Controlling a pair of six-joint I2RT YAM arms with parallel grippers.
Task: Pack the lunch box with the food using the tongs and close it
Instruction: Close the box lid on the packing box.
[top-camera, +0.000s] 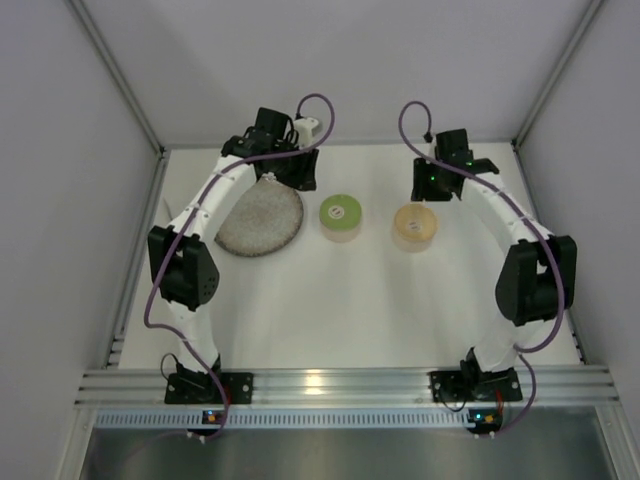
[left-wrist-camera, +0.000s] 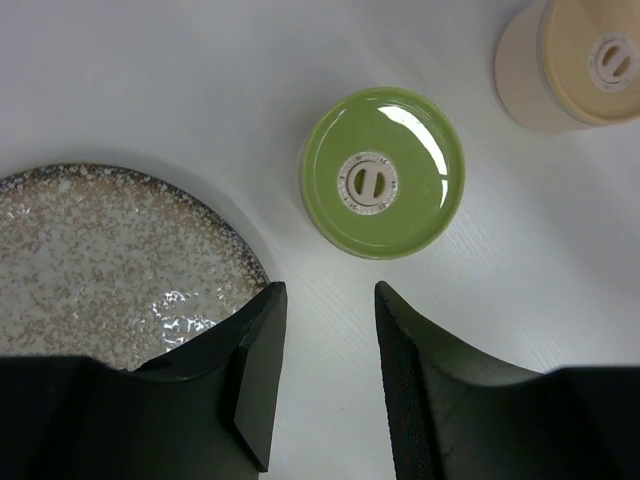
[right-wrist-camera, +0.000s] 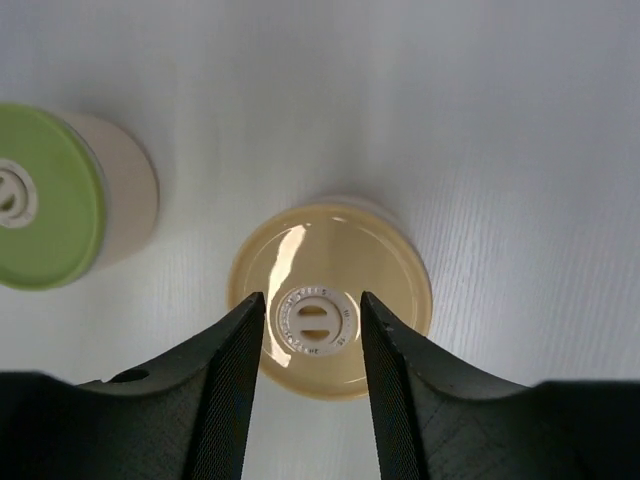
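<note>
The lunch box shows as two round tins, both with their lids on. The green-lidded tin (top-camera: 341, 215) (left-wrist-camera: 383, 172) (right-wrist-camera: 50, 195) stands mid-table, and the tan-lidded tin (top-camera: 414, 226) (left-wrist-camera: 580, 60) (right-wrist-camera: 340, 250) is to its right. My left gripper (top-camera: 290, 165) (left-wrist-camera: 330, 290) hangs open over bare table between the plate and the green tin, holding nothing. My right gripper (top-camera: 440, 180) (right-wrist-camera: 312, 298) hovers open above the tan lid, its jaws to either side of the lid's white centre. The food and the tongs are out of view.
A wide speckled grey plate (top-camera: 260, 220) (left-wrist-camera: 100, 260) lies left of the green tin, with nothing on the part that shows. Grey walls enclose the white table on the left, back and right.
</note>
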